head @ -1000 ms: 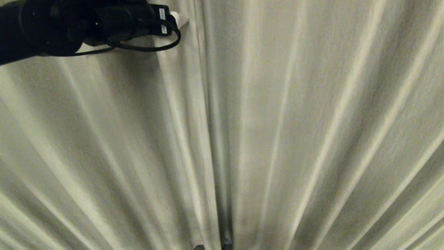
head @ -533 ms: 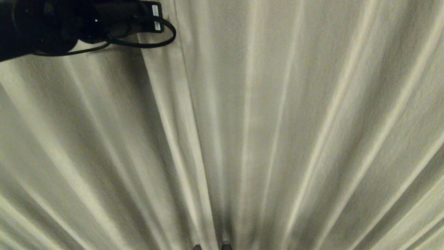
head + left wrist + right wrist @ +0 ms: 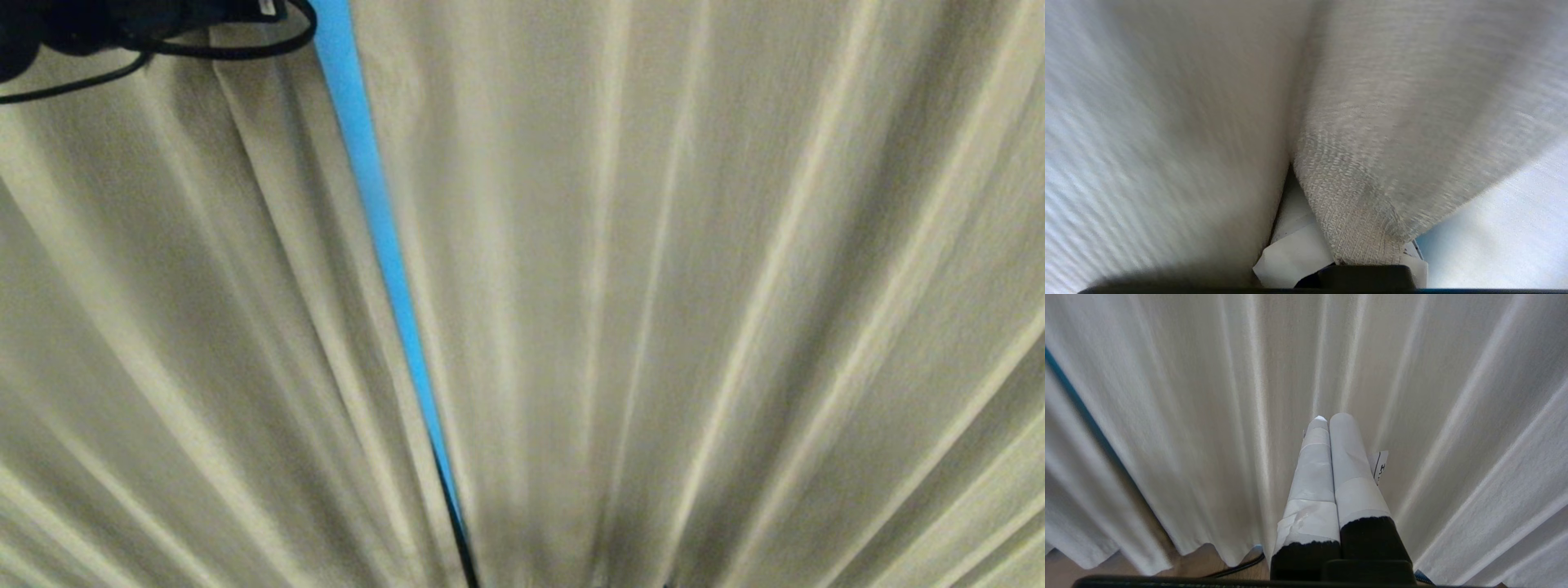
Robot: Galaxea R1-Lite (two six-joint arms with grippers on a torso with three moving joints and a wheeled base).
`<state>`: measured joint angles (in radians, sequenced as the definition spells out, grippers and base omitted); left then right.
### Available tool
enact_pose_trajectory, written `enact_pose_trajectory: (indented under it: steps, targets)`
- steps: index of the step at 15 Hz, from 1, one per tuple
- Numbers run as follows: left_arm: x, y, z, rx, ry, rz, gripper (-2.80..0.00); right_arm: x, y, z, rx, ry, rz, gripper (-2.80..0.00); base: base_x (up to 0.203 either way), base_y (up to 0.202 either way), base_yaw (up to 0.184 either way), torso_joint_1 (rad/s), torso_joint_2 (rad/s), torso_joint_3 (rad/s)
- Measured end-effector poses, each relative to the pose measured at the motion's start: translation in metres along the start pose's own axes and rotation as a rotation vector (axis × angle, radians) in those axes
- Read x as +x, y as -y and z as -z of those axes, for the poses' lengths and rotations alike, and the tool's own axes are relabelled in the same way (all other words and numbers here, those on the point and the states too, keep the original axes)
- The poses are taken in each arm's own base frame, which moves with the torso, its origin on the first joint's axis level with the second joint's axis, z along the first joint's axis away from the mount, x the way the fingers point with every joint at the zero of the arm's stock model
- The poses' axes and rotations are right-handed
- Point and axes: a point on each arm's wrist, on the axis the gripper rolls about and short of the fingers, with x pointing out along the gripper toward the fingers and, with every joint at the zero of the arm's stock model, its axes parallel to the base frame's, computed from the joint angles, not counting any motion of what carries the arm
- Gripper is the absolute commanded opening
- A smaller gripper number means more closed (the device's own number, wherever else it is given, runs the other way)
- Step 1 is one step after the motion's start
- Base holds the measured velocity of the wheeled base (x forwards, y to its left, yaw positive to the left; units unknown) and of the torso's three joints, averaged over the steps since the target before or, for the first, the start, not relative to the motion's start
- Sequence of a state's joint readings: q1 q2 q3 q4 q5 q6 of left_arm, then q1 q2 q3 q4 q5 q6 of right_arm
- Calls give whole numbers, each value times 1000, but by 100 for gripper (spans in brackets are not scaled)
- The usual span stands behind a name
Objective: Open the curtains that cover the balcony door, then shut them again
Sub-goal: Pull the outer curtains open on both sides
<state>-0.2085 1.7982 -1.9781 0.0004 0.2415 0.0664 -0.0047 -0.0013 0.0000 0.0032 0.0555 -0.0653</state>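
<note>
Curtains (image 3: 653, 286) of cream fabric fill our head view, parted by a thin bright blue slit left of centre. At upper left our left end effector (image 3: 1331, 245) is clamped on a fold of the left panel's edge. Our right end effector (image 3: 1329, 420) rests fingers together, pointing at the pleats.

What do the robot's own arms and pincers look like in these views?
The left arm is black and rounded, with a thin black cable looping beneath it. The right pincer has two long tapering fingers wrapped in white tape over black bases, with a small white printed tag beside them. The left pincer shows the same white wrapping on a black mount.
</note>
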Motion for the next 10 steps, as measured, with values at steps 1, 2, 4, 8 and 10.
enact_pose_trajectory:
  steps: [1, 2, 4, 8, 10]
  targets:
    - [-3, -9, -4, -4, 11, -18, -280, 0, 0, 0, 0, 0, 0, -280, 0, 0, 0, 0, 0, 0]
    - [-5, -18, -8, -6, 22, -27, -280, 0, 0, 0, -1, 0, 0, -280, 0, 0, 0, 0, 0, 0]
    - [-9, -32, -14, -28, 42, -29, -280, 0, 0, 0, 0, 0, 0, -280, 0, 0, 0, 0, 0, 0]
    - [-13, -57, -20, -66, 63, -57, -280, 0, 0, 0, 0, 0, -1, -280, 0, 0, 0, 0, 0, 0]
    - [-13, -76, -20, -54, 69, -90, -280, 0, 0, 0, 0, 0, -1, -280, 0, 0, 0, 0, 0, 0]
